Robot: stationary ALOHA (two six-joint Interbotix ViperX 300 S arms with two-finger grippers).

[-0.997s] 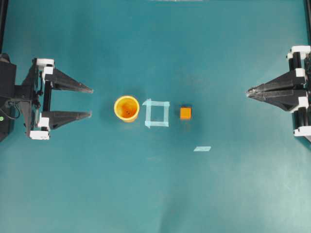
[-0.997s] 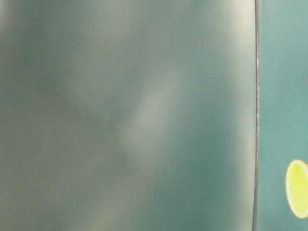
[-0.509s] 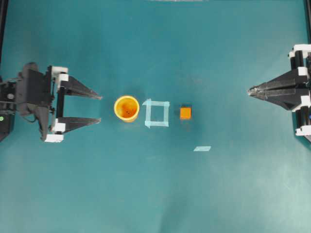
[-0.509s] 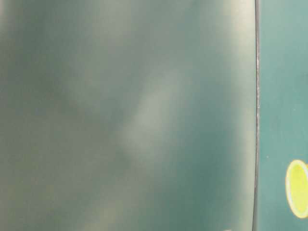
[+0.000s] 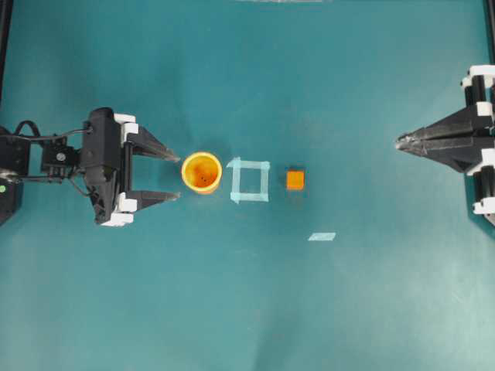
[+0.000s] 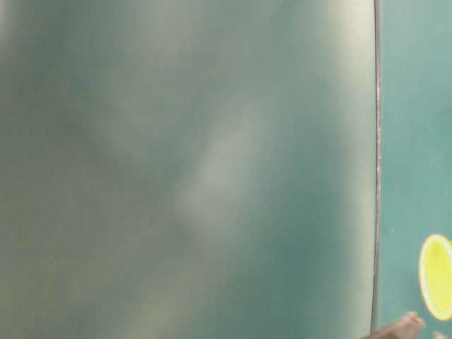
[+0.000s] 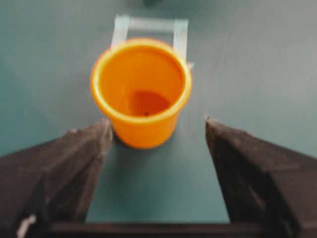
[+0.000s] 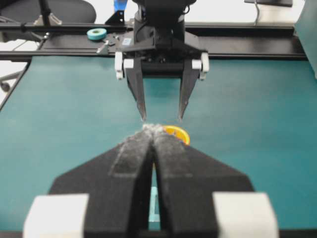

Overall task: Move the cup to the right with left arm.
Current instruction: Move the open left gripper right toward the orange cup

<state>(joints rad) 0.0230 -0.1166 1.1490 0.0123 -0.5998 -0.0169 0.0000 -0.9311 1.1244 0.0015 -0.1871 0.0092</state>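
The left gripper (image 5: pixel 177 175) is approaching the cup (image 5: pixel 202 172) with its two black fingers spread wide, the fingertips just short of the cup's left side and not touching it. The small yellow-orange cup is standing upright on the teal table (image 5: pixel 247 309), mouth up, just left of a square outlined in pale tape (image 5: pixel 250 180); a small orange cube (image 5: pixel 295 180) is sitting beyond that square to the right, and a loose strip of tape (image 5: pixel 322 236) is lying lower right. In the left wrist view the cup (image 7: pixel 141 91) is sitting a little left of the midline between the two fingers (image 7: pixel 74 158), nearer the left one, so a small sideways correction before closing looks worthwhile. The fingers appear to be spread wider than the cup, which should let them slide past either side without knocking it; a light plastic cup is likely to tip or skid if a fingertip clips the rim. A good grasp probably calls for advancing until the fingers are bracketing the body, then closing gently on the wall below the rim. The right gripper (image 5: pixel 399 142) is waiting well apart at the far right, its fingers pressed together and holding nothing. The table-level view is mostly blurred teal and is showing little of use.
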